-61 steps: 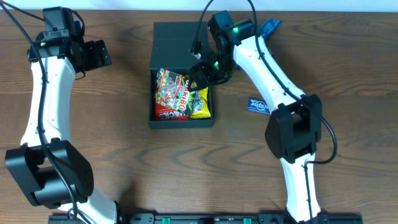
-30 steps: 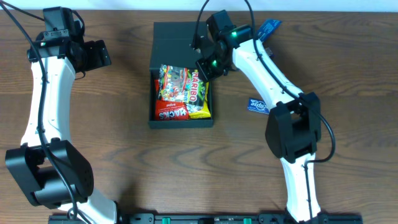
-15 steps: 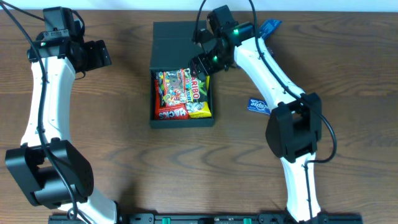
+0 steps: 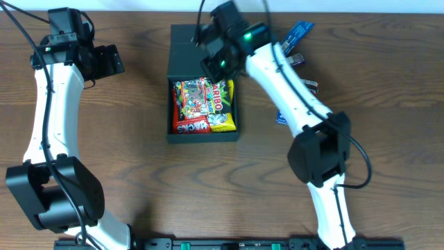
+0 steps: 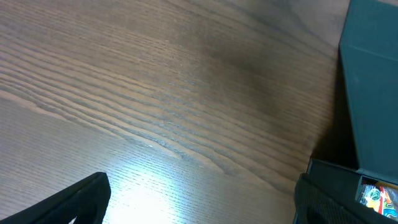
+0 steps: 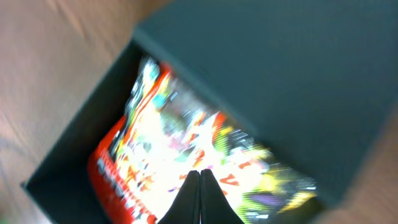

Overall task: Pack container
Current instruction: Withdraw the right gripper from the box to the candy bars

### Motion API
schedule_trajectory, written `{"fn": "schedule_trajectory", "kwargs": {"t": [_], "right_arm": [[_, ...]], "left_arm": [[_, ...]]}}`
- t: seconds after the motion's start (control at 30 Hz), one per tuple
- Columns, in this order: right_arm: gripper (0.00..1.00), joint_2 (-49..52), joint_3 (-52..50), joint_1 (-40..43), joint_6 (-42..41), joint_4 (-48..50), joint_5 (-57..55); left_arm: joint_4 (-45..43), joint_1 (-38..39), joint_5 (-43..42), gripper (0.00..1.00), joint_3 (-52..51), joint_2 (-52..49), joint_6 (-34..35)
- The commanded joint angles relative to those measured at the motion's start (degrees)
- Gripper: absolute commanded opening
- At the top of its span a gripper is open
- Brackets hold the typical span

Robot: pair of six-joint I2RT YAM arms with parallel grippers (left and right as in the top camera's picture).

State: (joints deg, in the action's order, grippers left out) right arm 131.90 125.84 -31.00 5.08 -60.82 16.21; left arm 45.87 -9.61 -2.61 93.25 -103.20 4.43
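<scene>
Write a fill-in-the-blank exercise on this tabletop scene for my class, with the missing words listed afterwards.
The hinged flap lid of the matte dark grey-green square cardboard box is ___.
The colourful candy packets lie ___ the box.
Open or shut, the right gripper is ___.
The left gripper hangs over bare wooden ___.
Missing words: open; inside; shut; table.

The right gripper (image 4: pixel 210 66) has left the right side of the container (image 4: pixel 168 104) and moved to the upper centre of the frame, near the hinge line. The gummy packet (image 4: pixel 207 96), earlier bunched at the left, now spreads across the box's upper half. In the blurred wrist view the fingers seem pressed together. The forearm has swung left, half covering the blue packet (image 4: pixel 279 117) at mid right.
</scene>
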Motion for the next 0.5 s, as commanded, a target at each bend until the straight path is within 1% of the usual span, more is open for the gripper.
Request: {"fn": "schedule_trajectory", "kwargs": {"t": [0.0,0.1,0.27,0.47], "right_arm": [[0.01,-0.22,-3.04,-1.22,0.09,0.37,-1.03],[0.01,0.20,-5.77,-1.40,-1.88,1.49,-4.37],[0.01,0.44,-9.86,-1.18,-4.48,6.47,-10.32],[0.01,0.44,-15.08,-1.33,-6.38,10.60,-10.43]], "left_arm": [[-0.07,-0.13,0.22,0.96,0.61,-0.63,-0.63],[-0.04,-0.13,0.22,0.95,0.61,-0.63,-0.63],[-0.02,-0.13,0.20,0.95,0.61,-0.63,-0.61],[0.33,-0.13,0.20,0.95,0.61,-0.63,-0.61]]}}
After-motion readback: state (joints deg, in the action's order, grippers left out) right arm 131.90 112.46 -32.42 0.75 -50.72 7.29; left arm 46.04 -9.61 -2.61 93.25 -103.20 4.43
